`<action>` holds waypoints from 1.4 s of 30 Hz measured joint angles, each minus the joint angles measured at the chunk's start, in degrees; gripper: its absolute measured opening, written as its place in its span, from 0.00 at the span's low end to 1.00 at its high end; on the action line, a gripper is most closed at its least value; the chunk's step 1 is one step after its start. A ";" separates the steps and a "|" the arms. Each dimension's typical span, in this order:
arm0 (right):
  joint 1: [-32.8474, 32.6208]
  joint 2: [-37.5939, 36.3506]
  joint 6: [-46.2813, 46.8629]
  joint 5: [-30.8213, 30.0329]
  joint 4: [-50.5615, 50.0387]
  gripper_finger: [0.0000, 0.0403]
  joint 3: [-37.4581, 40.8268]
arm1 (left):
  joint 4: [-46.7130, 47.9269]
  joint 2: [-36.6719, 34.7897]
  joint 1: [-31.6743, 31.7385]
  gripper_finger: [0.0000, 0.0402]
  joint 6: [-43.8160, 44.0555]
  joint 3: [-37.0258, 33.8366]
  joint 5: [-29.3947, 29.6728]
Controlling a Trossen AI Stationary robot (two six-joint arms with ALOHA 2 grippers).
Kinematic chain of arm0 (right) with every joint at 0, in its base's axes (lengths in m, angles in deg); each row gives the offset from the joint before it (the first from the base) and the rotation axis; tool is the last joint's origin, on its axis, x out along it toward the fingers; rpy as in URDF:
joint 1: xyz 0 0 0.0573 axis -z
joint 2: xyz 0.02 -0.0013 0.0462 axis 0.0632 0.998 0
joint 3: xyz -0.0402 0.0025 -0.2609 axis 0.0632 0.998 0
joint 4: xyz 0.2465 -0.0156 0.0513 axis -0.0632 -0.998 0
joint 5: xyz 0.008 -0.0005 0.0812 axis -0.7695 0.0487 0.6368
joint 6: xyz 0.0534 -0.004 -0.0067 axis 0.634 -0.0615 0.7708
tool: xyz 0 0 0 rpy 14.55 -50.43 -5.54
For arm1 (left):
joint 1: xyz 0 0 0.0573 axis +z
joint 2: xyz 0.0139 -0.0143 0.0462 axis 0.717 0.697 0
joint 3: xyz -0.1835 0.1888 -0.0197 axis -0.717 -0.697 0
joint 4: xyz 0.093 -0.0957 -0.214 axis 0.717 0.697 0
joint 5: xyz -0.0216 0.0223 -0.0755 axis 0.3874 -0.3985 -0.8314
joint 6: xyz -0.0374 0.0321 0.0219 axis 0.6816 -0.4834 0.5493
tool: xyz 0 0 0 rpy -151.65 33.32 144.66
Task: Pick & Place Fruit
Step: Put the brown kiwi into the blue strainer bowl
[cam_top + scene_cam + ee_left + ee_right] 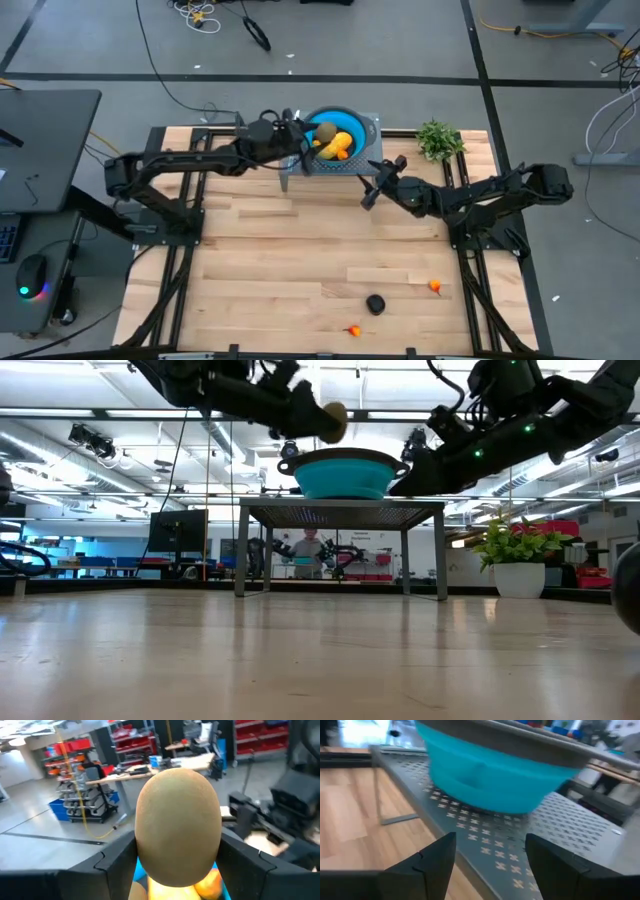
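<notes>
One wooden table (300,250) carries one perforated metal stand (520,845) at twelve o'clock, with one blue bowl (352,122) on it. My left gripper (312,135) hangs over the bowl's nine o'clock edge, clamped on one olive-green fruit (178,825). My right gripper (372,180) gapes empty at the bowl's five o'clock. One black fruit (376,303) and two orange-red ones (435,286) lie around four to five o'clock.

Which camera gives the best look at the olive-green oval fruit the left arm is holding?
The left wrist view: the olive-green oval fruit fills the frame, clamped in the left pincer. The high view shows it small over the blue bowl; the low view shows only its end; the right wrist view misses it.
</notes>
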 joint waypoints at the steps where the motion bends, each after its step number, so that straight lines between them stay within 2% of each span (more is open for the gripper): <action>1: 0.30 0.00 0.23 1.77 0.20 0.62 0.00 | 0.12 0.72 -0.02 0.63 -0.16 0.00 -1.07; 7: 1.19 0.00 0.87 12.18 2.01 0.62 0.00 | -5.01 2.92 -0.15 0.63 -2.52 0.01 -2.61; 11: 1.81 0.01 0.69 16.06 3.99 0.62 0.00 | -6.42 2.92 -0.15 0.63 -0.83 0.01 -1.64; 14: 1.87 0.02 0.18 15.96 6.22 0.62 0.00 | -6.37 2.92 -0.15 0.63 -1.09 0.00 -1.21; 19: 1.87 0.04 -4.40 15.68 12.85 0.62 0.00 | -6.20 2.92 -0.16 0.63 -0.44 0.01 4.73; 23: 1.85 0.01 -6.87 15.72 17.70 0.62 -0.02 | -6.28 2.92 -0.11 0.63 0.60 0.00 5.21; 28: 1.52 0.01 -4.87 15.72 14.98 0.62 -0.02 | -6.72 2.92 -0.31 0.63 0.94 0.02 1.72; 36: 1.43 0.02 -3.09 15.74 12.89 0.62 -0.02 | -5.47 2.92 -0.26 0.63 4.37 0.02 1.92; 39: 1.43 0.02 -3.19 15.74 12.81 0.62 -0.02 | -4.32 2.92 -0.29 0.63 4.40 0.02 3.39; 42: 1.43 0.02 -3.19 15.74 12.22 0.62 -0.02 | -4.08 2.92 -0.28 0.63 5.08 0.02 7.52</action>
